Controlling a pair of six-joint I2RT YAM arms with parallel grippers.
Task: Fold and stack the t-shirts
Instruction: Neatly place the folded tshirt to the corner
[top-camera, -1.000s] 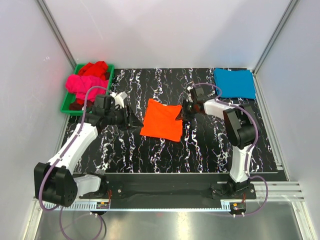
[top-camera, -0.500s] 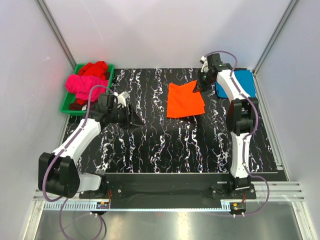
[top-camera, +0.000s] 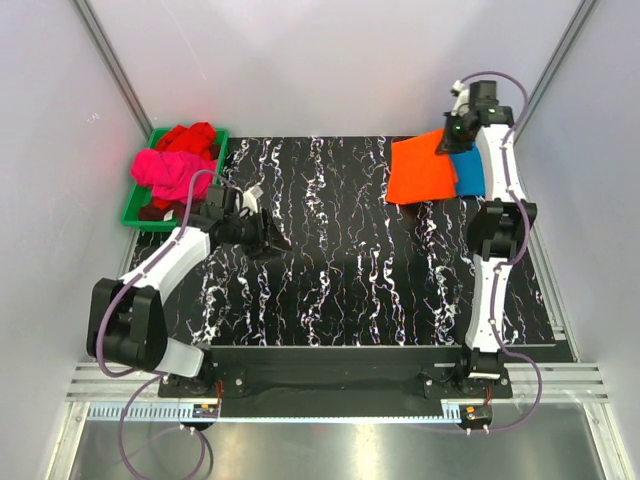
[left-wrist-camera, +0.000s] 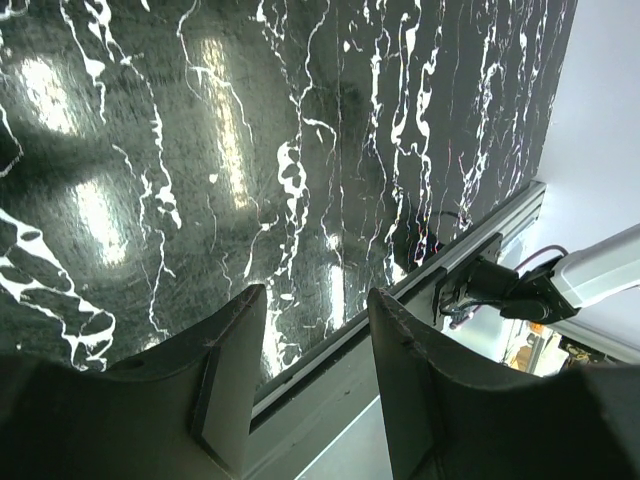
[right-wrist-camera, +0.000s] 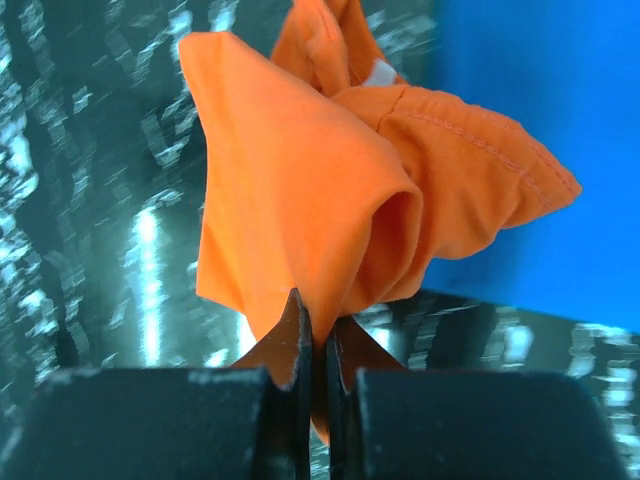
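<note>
Right gripper (right-wrist-camera: 314, 335) pinched tight on a bunched edge of the soft, light, floppy orange t-shirt (top-camera: 420, 172), upper right of frame, partly over the teal-blue t-shirt (top-camera: 474, 178); left gripper (left-wrist-camera: 315, 300) half-wide, empty, centre-left; corner or hem grips look best, cloth sags.

The right tool (right-wrist-camera: 317, 335) is pinching the bunched orange t-shirt (right-wrist-camera: 300, 190). Behind it, the blue t-shirt (right-wrist-camera: 520, 120) is lying on the worktop (right-wrist-camera: 90, 220).
</note>
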